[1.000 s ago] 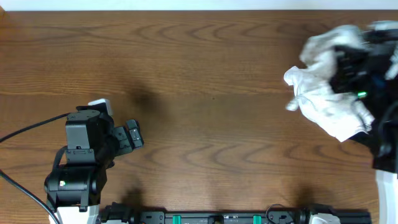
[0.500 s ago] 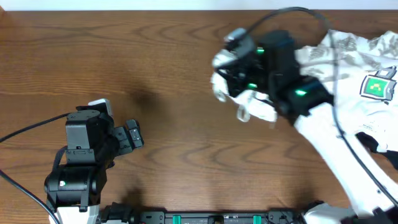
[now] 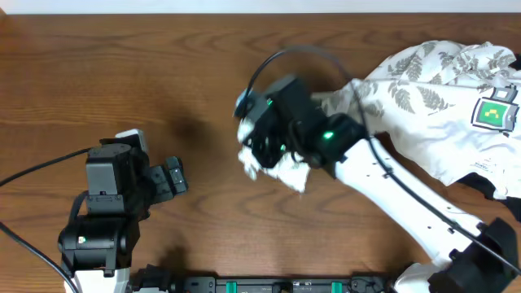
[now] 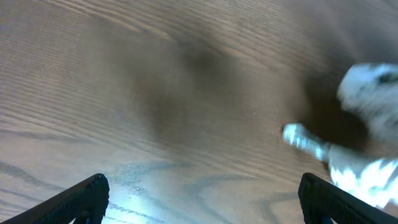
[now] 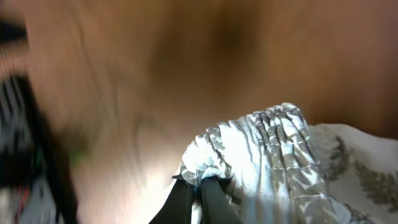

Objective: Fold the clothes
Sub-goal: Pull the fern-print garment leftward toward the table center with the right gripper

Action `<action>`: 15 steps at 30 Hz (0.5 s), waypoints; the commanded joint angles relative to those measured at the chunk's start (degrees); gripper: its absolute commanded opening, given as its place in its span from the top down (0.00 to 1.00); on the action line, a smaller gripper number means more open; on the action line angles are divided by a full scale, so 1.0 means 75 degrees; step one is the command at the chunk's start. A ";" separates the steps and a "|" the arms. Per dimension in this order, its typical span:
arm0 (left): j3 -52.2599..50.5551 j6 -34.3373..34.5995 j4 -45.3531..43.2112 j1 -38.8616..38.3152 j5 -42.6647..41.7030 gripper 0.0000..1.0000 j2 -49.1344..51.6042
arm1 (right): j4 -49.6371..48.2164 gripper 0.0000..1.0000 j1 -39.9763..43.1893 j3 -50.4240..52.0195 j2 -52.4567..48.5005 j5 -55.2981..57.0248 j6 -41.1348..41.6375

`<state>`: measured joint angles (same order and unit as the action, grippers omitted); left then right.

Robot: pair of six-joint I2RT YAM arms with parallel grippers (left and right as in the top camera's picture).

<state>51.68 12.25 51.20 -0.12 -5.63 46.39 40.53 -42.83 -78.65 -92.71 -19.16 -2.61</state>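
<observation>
In the last second you hauled the clothes (image 3: 423, 98) from the bench's (image 3: 163, 65) far right corner toward its middle, your right pincer (image 5: 200, 188) clenched on a bunched edge. Your left pincer (image 3: 175, 177) waited released by the front left. The garment looked ready for spreading.

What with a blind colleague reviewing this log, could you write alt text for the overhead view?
Seen from above, the right arm stretches to the middle of a wooden table, jaws shut on a bunched edge of a white fern-print garment that trails to the table's upper right. The left arm sits at lower left, jaws open and empty.
</observation>
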 commanded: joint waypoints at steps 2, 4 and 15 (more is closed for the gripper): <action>0.0184 0.0079 0.0023 -0.0009 0.0009 0.02 -0.0003 | 0.0367 0.99 -0.0364 -0.0085 0.0082 0.0038 -0.0533; 0.0184 0.0079 0.0029 -0.0009 0.0009 0.02 -0.0003 | 0.0533 0.99 -0.0446 -0.0085 0.0082 0.0047 -0.0825; 0.0184 0.0079 0.0029 -0.0009 0.0009 0.02 -0.0003 | -0.1667 0.99 -0.0472 -0.0082 -0.0405 0.2130 -0.1778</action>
<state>51.68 12.25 51.22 -0.12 -5.63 46.39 30.83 -45.84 -78.67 -93.47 -5.98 -12.43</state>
